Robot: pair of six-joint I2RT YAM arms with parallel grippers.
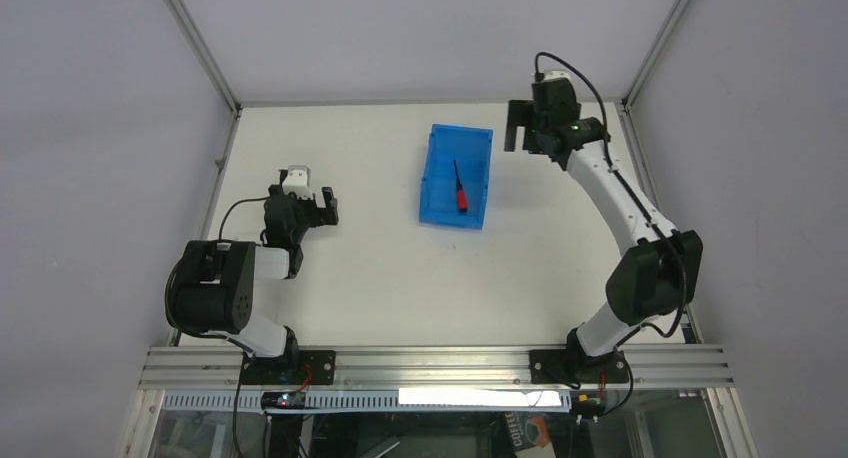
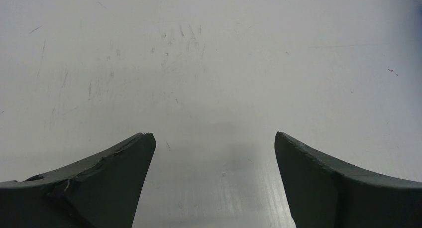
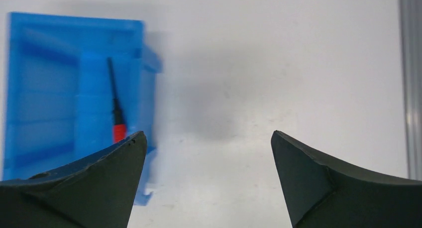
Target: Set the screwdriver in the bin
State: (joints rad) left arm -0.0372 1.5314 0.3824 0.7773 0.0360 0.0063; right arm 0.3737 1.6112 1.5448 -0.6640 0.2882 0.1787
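At the near edge, a grooved aluminium rail (image 1: 430,363) carries both arm bases. What lies below it is dim and cut off by the frame, but cables and part of a lettered box show.

The black-and-white left arm (image 1: 225,293) is folded low on the left of the white tabletop (image 1: 380,278). Its jaws stand wide with nothing between them. In the left wrist view only the tips of the two dark fingers (image 2: 114,178) show, cut off at the bottom edge. Beyond them lies bare, finely scratched tabletop (image 2: 209,63), with a small red fleck near the right edge.

The black-and-white right arm (image 1: 620,203) reaches up and far back along the right side. Its jaws hang above the tabletop just right of the bright blue rectangular plastic bin (image 1: 440,206), spread wide and holding nothing.

The bin sits beyond the middle of the tabletop, nearer the right arm and well apart from the left. The small red-handled screwdriver with a thin dark shaft (image 1: 460,188) lies flat on the bin's floor, handle towards the near end, shaft pointing away.

From the right wrist, the bin (image 3: 45,88) is smeared and soft. Its left side runs just inside the frame, and its lower part is hidden behind the left of the dark fingers (image 3: 99,178). That fingertip also covers the end of the screwdriver (image 3: 116,111) handle. An aluminium frame strip (image 3: 410,88) borders the right edge.
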